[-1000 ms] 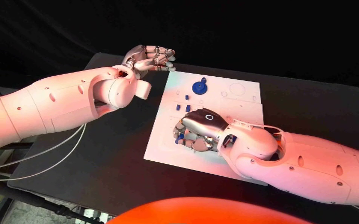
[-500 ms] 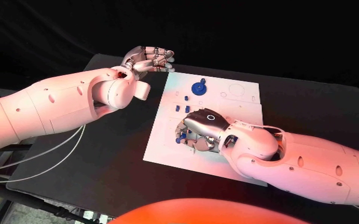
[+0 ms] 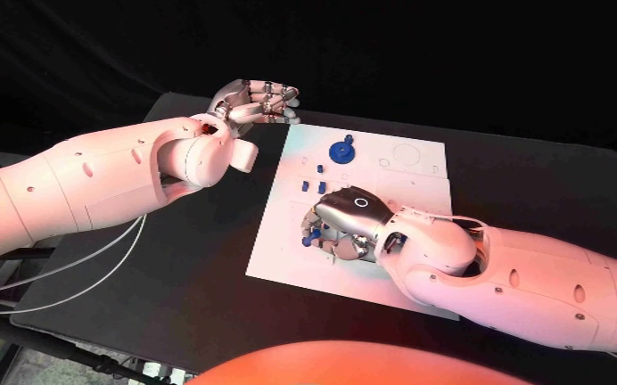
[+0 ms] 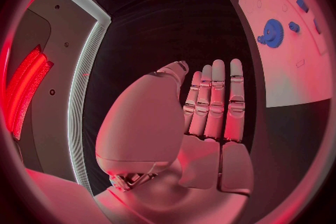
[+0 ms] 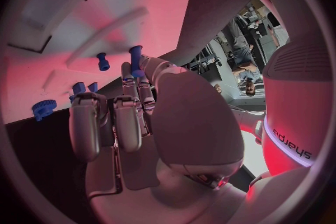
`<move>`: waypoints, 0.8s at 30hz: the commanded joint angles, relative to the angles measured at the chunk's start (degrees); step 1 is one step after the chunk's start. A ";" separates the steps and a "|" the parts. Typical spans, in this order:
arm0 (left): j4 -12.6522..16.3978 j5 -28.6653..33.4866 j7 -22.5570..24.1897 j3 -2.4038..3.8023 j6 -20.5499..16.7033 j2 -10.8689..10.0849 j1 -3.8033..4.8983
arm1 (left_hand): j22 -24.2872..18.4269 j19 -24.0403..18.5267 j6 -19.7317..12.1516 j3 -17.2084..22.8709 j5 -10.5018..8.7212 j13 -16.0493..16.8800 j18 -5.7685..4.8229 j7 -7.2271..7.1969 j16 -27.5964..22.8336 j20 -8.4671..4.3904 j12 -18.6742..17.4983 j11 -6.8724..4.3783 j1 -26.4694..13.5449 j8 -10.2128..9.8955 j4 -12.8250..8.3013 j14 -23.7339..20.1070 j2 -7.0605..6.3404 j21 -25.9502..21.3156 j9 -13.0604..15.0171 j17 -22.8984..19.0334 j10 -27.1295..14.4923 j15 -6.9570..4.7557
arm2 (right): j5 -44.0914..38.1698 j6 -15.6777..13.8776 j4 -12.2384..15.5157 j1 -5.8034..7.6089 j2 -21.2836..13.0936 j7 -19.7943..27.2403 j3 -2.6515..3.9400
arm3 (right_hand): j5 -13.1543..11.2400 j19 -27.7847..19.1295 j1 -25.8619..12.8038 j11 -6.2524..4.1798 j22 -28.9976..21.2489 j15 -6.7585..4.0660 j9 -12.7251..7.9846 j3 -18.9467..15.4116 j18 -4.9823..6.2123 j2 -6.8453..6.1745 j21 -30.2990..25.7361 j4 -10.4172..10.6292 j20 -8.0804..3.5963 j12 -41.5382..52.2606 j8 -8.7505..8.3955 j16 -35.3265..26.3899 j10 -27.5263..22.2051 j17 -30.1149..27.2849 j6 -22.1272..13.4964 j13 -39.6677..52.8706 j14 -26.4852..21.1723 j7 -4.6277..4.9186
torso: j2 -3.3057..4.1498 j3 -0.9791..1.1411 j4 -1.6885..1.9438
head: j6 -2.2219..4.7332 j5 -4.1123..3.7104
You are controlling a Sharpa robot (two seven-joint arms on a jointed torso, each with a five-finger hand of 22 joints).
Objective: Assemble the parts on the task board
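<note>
Where the black table (image 3: 168,269) stretches bare between the two arms, the white task board (image 3: 290,242) lies in the middle, with dark room beyond its far edge. The right hand (image 3: 345,223) sits low over the board's near half, fingers curled down; the right wrist view shows a blue peg (image 5: 136,61) pinched upright at its fingertips (the head view shows some of its blue there too). Just beyond those fingers stand more small blue pegs (image 3: 314,186), and farther off a blue gear (image 3: 342,151) sits on the board. The left hand (image 3: 258,102) hovers off the board's far left corner over open table, holding nothing; its own wrist view shows the fingers (image 4: 213,101) straight and side by side, with the gear (image 4: 270,32) well beyond them.
</note>
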 commanded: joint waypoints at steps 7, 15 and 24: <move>0.17 0.26 0.27 0.05 0.89 -0.03 0.05 | -0.05 -0.05 -0.49 0.29 -0.02 0.08 0.68 0.00 -0.27 0.28 0.29 0.11 -0.57 0.20 0.10 -0.23 0.15 -0.19 0.08 0.05 -0.48 -0.05 | -2.14 4.80 -0.31 -0.03 1.09 -1.94 -0.07 | -0.20 2.85 -0.94 -3.42 11.71 -0.20 0.18 0.66 -0.84 0.12 -0.69 -1.01 -0.16 -0.25 -0.05 0.22 3.89 1.80 -0.49 0.22 3.23 0.22 | 0.01 -0.02 0.02 | -0.13 -0.19; 0.21 0.26 0.22 0.05 0.88 -0.13 0.06 | -0.05 -0.05 -0.49 0.29 -0.02 0.08 0.68 0.00 -0.27 0.28 0.29 0.11 -0.57 0.20 0.10 -0.23 0.15 -0.19 0.08 0.05 -0.48 -0.05 | -2.47 4.43 -0.37 -0.03 1.66 -2.13 -0.18 | -0.04 2.72 -2.79 -3.09 11.63 0.04 0.02 0.79 -0.78 -0.81 -1.02 -0.86 0.02 -1.11 -0.75 0.16 3.17 1.63 -1.66 0.28 3.18 0.52 | 0.00 0.01 -0.02 | -0.24 -0.23; 0.25 0.26 0.14 0.05 0.94 -0.27 0.06 | -0.09 -0.03 -0.52 0.34 -0.03 0.09 0.68 0.00 -0.27 0.29 0.32 0.11 -0.65 0.23 0.10 -0.24 0.15 -0.25 0.08 0.07 -0.51 -0.04 | -2.52 3.51 -0.54 -0.03 1.69 -2.13 -0.22 | -0.13 2.34 -5.40 -2.25 11.28 0.74 -0.67 1.31 -0.58 -2.51 -2.06 -0.29 0.62 -3.22 -2.72 0.04 0.33 1.25 -5.02 -0.07 3.08 0.81 | -0.01 0.02 -0.03 | -0.30 -0.30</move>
